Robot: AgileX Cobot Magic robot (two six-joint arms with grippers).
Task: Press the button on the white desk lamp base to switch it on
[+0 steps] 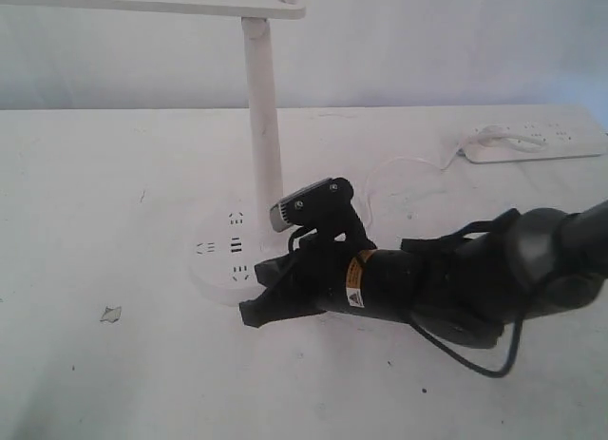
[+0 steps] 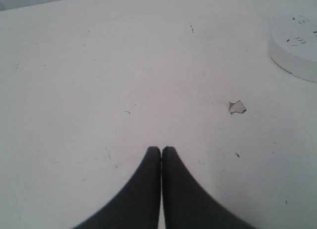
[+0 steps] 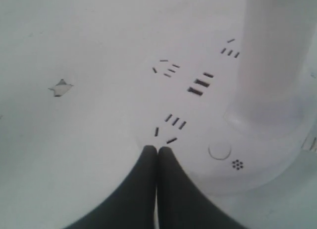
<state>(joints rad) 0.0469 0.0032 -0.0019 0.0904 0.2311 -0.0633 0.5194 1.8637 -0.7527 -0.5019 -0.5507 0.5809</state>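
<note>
Black: my right hand [image 3: 157, 150], my left hand [image 2: 161, 150]. White: desk lamp base [image 3: 198, 115], dark slot marks; button [image 3: 220, 151], faint grey ring; bench [image 2: 99, 66], dark specks; power strip [image 1: 537, 143]. Orange-yellow label [image 1: 355, 286] on my black arm [image 1: 456, 278].

The right arm [image 1: 456, 278] stretches low from the right, the right pincer [image 1: 252, 315] closed tight, and the left pincer [image 2: 161, 150] is likewise closed.

Bright, diffuse, cool-tinted light; soft, low-contrast frames; white desk lamp base [image 1: 214, 269] barely distinct from overexposed table [image 1: 95, 383].
</note>
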